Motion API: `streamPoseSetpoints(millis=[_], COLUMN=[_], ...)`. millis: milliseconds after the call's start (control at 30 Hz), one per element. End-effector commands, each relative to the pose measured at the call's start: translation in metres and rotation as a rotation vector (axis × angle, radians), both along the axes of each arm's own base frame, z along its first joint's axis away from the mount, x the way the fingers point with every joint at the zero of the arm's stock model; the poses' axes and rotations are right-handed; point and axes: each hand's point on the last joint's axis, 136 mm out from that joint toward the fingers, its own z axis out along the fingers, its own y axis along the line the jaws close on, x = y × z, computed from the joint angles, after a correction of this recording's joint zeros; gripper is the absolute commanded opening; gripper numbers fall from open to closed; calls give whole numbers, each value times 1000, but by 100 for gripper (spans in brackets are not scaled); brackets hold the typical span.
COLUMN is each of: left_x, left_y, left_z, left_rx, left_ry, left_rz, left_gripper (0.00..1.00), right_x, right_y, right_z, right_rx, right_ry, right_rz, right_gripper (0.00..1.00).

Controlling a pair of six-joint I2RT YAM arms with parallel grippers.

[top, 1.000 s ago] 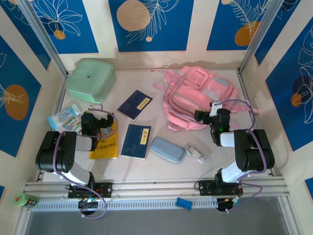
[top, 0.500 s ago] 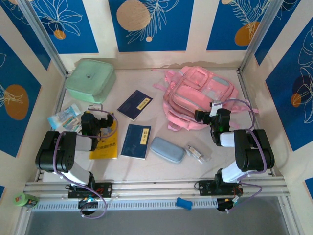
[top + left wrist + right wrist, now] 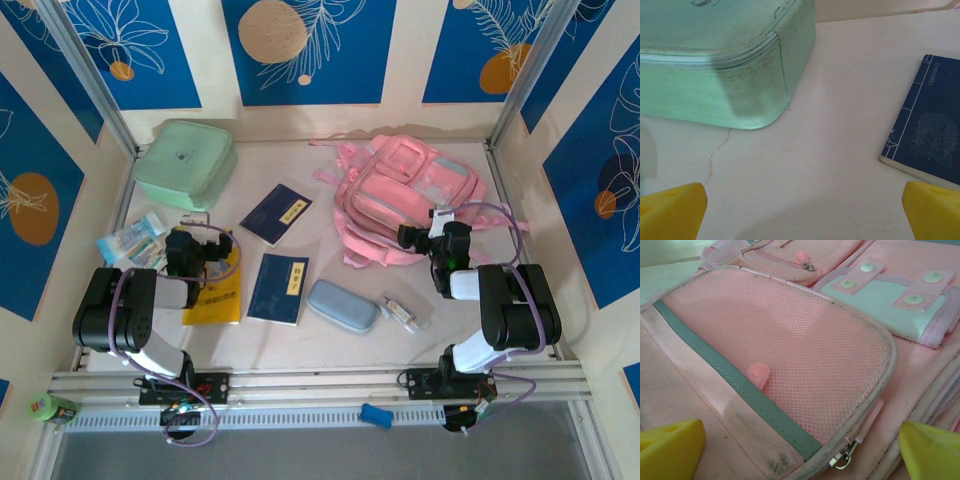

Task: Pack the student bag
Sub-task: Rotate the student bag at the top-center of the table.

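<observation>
On the table (image 3: pixel 300 340), student bag (image 3: pixel 400 190) and zipped mint box (image 3: pixel 185 163) hide their contents; left gripper (image 3: pixel 801 212), right gripper (image 3: pixel 800 450) gape empty.

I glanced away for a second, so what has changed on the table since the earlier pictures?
Nothing visibly changed. The left end effector stays open facing the green box, the right end effector open at the pink backpack; every item lies where it was.

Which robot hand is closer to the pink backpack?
Right. The right end effector hangs open at the near edge of the backpack; the left end effector is far off to its left, by the yellow book.
</observation>
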Motion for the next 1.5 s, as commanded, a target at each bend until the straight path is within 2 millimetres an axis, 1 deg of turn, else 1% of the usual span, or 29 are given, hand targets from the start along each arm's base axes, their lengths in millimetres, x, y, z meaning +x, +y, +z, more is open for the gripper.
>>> streamPoseSetpoints(millis=[0, 133, 200, 267, 400, 500, 567, 633, 700, 800, 867, 933, 1000, 1033, 1100, 1167, 1200, 1267, 1333, 1400, 1467], left_x=[5, 5, 4, 3, -2, -8, -11, -14, -17, -20, -26, -26, -27, -26, -24, -27, -29, -35, -41, -48, -54], left_y=[-6, -6, -6, -9, -15, -17, -13, -13, -14, -2, 6, 6, 8, 4, -16, -31, -37, -54, -72, -88, -112], left_z=[6, 6, 8, 13, 29, 51, 72, 92, 107, 115, 112, 114, 107, 105, 101, 94, 93, 90, 86, 82, 83], left_rx=[4, 4, 1, 1, 3, -5, -55, -126, -202, -395, -483, -514, -578, -622, -685, -695, -682, -662, -661, -657, -648], left_ry=[-17, -18, -18, -23, -24, -34, -67, -108, -133, -131, -111, -117, -41, -1, 69, 154, 182, 231, 271, 313, 322], left_rz=[-31, -31, -28, -49, -86, -96, -59, -42, -30, 94, 175, 178, 231, 234, 170, 150, 142, 106, 73, 56, -4], left_gripper=[99, 100, 99, 99, 99, 99, 99, 99, 100, 99, 99, 100, 99, 99, 100, 99, 99, 99, 100, 99, 99], right_x=[7, 8, 7, 5, 1, -3, -5, -11, -18, -28, -37, -47, -58, -66, -84, -101, -105, -108, -106, -100, -95], right_y=[4, 2, -1, -4, -11, -21, -32, -40, -46, -49, -53, -49, -40, -34, -28, -20, -14, 7, 18, 23, 22], right_z=[16, 17, 22, 29, 45, 63, 75, 78, 71, 70, 72, 73, 70, 67, 56, 41, 37, 32, 30, 30, 24], right_rx=[-11, -11, -7, -6, 0, 24, 88, 163, 217, 374, 499, 574, 585, 587, 597, 639, 668, 745, 784, 793, 757], right_ry=[-56, -55, -55, -54, -65, -24, 50, 149, 242, 305, 316, 353, 422, 464, 550, 641, 673, 733, 765, 772, 784], right_rz=[29, 14, -6, -21, -60, -122, -210, -293, -356, -373, -401, -395, -384, -378, -388, -399, -379, -292, -240, -209, -219], right_gripper=[99, 99, 99, 99, 99, 99, 99, 99, 99, 99, 99, 99, 99, 99, 99, 99, 99, 99, 100, 95, 88])
